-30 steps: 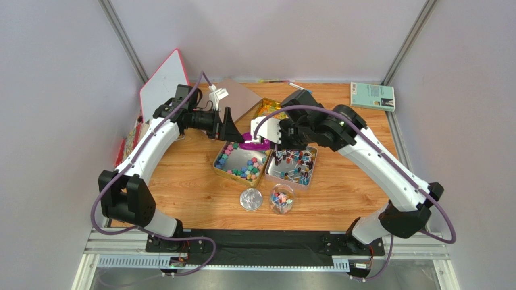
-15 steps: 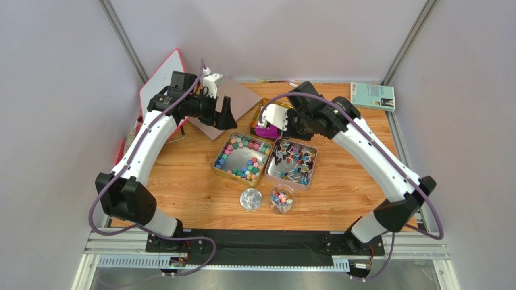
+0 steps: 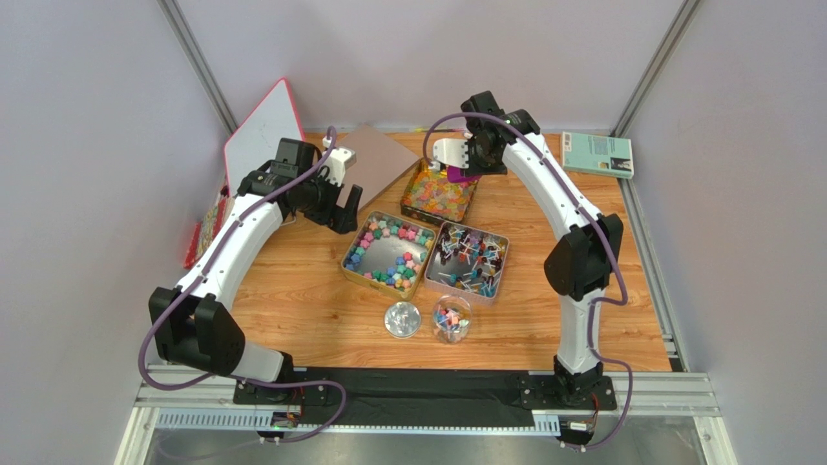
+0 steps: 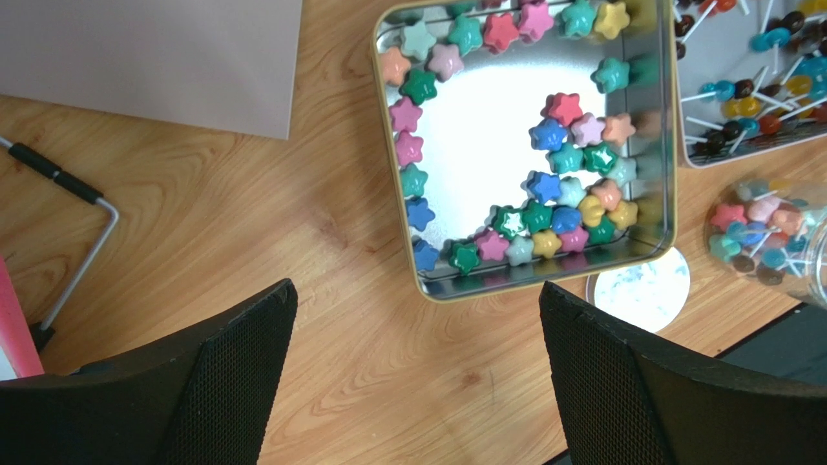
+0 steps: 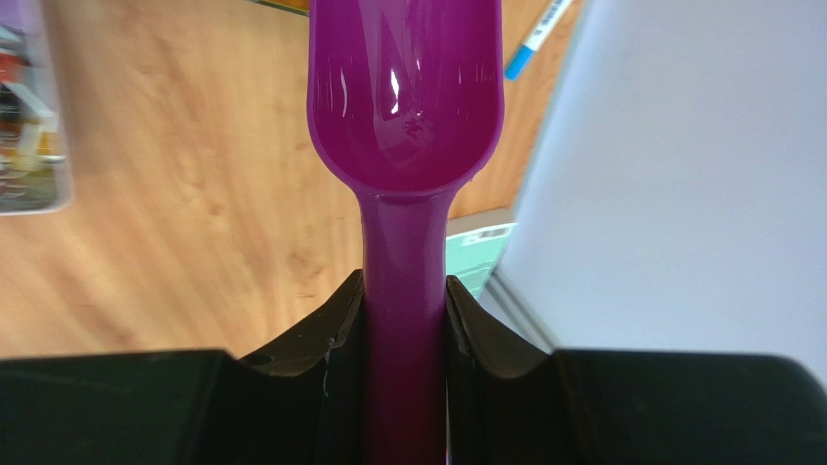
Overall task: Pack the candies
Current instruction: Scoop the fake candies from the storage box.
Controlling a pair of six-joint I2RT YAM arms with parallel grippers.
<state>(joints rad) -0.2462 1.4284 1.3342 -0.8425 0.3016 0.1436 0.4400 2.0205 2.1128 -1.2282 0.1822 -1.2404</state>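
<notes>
Orange candies [image 3: 442, 197], scoop [image 3: 456, 175] at tin [image 3: 410, 182] rim

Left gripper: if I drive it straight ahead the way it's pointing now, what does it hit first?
Probably the star-candy tin: the open left gripper points down there. Depth is unclear, so a finger might clip the tin's rim.
</notes>
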